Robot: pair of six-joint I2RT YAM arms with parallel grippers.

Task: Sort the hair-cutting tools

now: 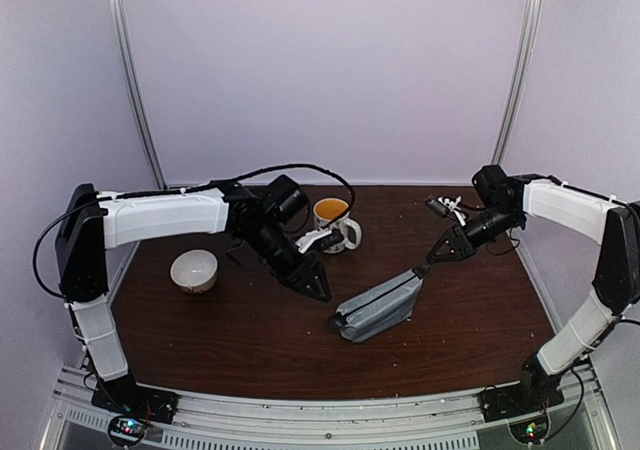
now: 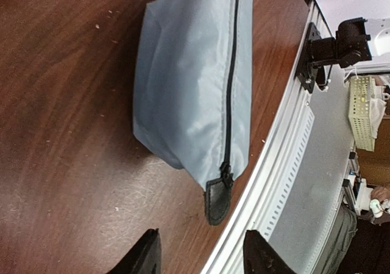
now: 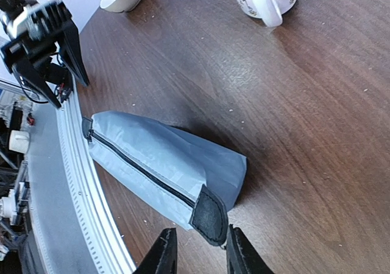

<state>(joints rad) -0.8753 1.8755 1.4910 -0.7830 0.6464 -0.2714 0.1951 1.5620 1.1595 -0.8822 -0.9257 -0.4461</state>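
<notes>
**Spotter:** Start at your side. What's nearest?

**Operator:** The grey zip pouch (image 1: 378, 308). It lies slantwise on the worktop (image 1: 250, 355), a little right of the middle and closer to the near edge than the far one. Its zip (image 2: 232, 73) is run shut along the top.

**Spotter:** And the hair-cutting tools?

**Operator:** I can't pick out any of them lying loose. My guess is they're inside the pouch, so nothing gets sorted until it's opened.

**Spotter:** Is that why both arms are on it?

**Operator:** I think so: one at each end, to steady it while the zip is worked. My left end effector (image 2: 203, 257) hovers just off the nearer end, by the zip slider (image 2: 226, 169). Its jaws are well apart with nothing between them. My right end effector (image 3: 201, 252) is at the farther end, jaws only slightly parted, with the black end tab (image 3: 208, 218) right at their mouth. I can't tell whether they touch it.

**Spotter:** Arm poses?

**Operator:** The left arm rises from the near left corner and runs across, wrist pitched down toward the middle. The right arm arches up by the right edge, then comes down leftward, low over the wood.

**Spotter:** Beyond?

**Operator:** A white bowl (image 1: 194, 270) left of centre, then a patterned mug (image 1: 336, 222) toward the far edge. Both are well apart from the pouch.
</notes>
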